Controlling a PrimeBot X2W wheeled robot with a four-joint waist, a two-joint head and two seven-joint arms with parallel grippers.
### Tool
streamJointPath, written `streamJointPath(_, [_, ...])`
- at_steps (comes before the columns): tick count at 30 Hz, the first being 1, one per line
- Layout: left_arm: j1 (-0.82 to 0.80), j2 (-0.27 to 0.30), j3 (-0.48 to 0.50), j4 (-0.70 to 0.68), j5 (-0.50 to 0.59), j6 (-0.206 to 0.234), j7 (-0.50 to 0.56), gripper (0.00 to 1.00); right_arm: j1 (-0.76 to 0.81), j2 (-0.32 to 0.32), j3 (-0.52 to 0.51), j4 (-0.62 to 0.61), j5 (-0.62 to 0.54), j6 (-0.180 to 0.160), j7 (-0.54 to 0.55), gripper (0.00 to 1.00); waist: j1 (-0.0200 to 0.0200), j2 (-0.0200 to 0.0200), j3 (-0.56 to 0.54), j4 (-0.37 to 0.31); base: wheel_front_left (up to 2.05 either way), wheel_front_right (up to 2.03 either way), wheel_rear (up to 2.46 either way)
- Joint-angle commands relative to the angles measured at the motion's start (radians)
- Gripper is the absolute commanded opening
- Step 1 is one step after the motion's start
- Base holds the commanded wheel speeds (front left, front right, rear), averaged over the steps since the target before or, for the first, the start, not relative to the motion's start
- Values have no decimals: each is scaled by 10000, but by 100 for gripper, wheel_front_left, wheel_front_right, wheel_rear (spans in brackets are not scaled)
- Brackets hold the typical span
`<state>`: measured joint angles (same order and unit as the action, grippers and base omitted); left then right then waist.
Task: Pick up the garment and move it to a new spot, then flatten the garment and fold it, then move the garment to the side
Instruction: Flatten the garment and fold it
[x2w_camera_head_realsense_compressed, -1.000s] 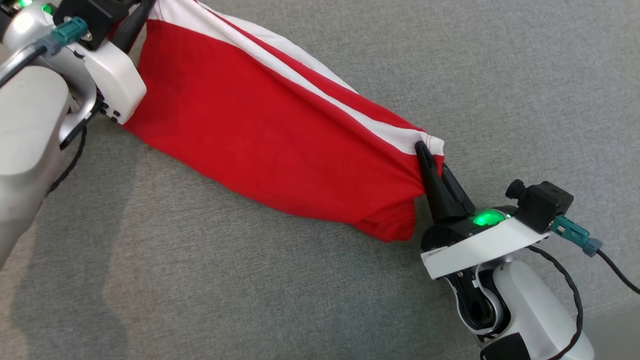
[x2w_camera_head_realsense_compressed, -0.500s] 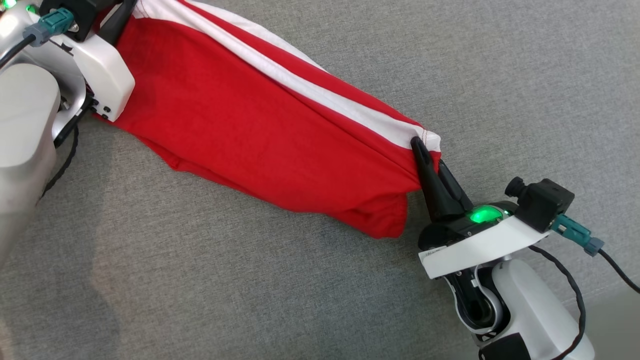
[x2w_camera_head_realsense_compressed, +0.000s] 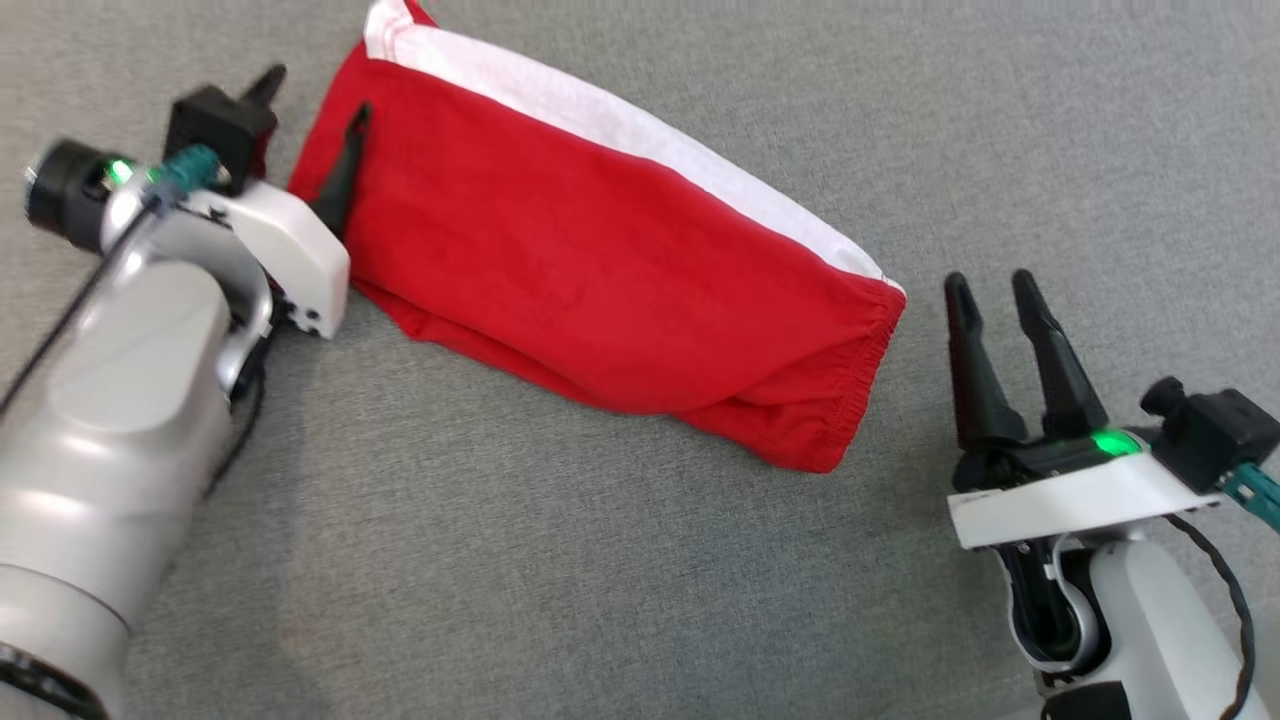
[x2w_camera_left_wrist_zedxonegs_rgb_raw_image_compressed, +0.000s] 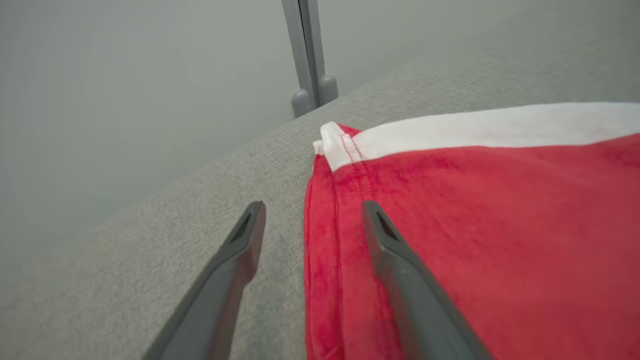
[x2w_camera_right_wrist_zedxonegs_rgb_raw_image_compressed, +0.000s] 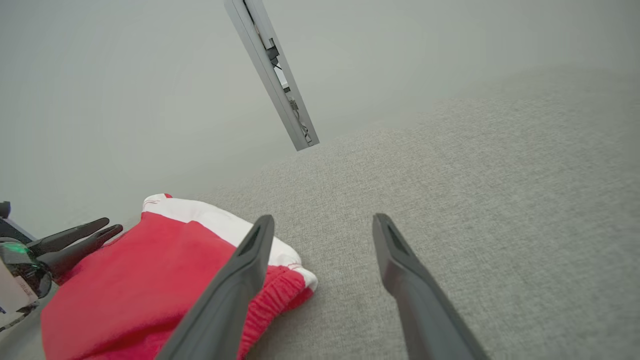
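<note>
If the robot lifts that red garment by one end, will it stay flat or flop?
Probably flop: the red garment lies slack and creased on the grey surface, so it looks like soft, thin cloth. It likely weighs little for its size. Pushed, it would probably bunch rather than slide, since its gathered hem puckers.

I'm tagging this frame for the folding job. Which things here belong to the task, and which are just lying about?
Part of the job:
- red and white garment, lying released
- left gripper, open over the garment's edge
- right gripper, open, apart from the garment

Just there:
- grey fabric surface under it all
- grey post behind the surface
</note>
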<state>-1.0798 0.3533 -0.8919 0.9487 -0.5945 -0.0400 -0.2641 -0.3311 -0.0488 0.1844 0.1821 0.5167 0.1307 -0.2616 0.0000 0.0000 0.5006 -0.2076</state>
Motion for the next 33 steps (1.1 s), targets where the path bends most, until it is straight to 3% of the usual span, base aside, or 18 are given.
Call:
streamJointPath(1, [192,-148,139,93,-70,92,-4,100,170,-45,-163,32,-85,1,-49,100,0,0,-249,176,0,0,0])
streamJointPath(6, [806,-708,526,764,-348,141,-4,100,508,-43,-557,125,-343,1,-49,100,0,0,-646,318,0,0,0])
streamJointPath(14, [989,-1375,328,2217,-593,-278,588,100,615,-43,-640,137,-477,1,-49,100,0,0,-949,203,0,0,0])
streamJointPath(15, [1021,-1476,283,2513,-629,-315,800,34,638,-46,-672,133,-497,1,-49,100,0,0,-997,171,0,0,0])
streamJointPath(16, [1027,-1512,275,2591,-649,-342,814,0,653,-43,-678,147,-497,1,-49,100,0,0,-1030,158,0,0,0])
streamJointPath(26, [1987,-1890,734,2916,-1187,73,130,0,1131,-43,-1049,505,-729,1,-49,100,0,0,-2259,640,0,0,0])
streamJointPath(33, [3404,-1947,1432,2244,-1499,563,-21,0,1637,-45,-1174,836,-1111,1,-49,100,0,0,-3214,1215,0,0,0])
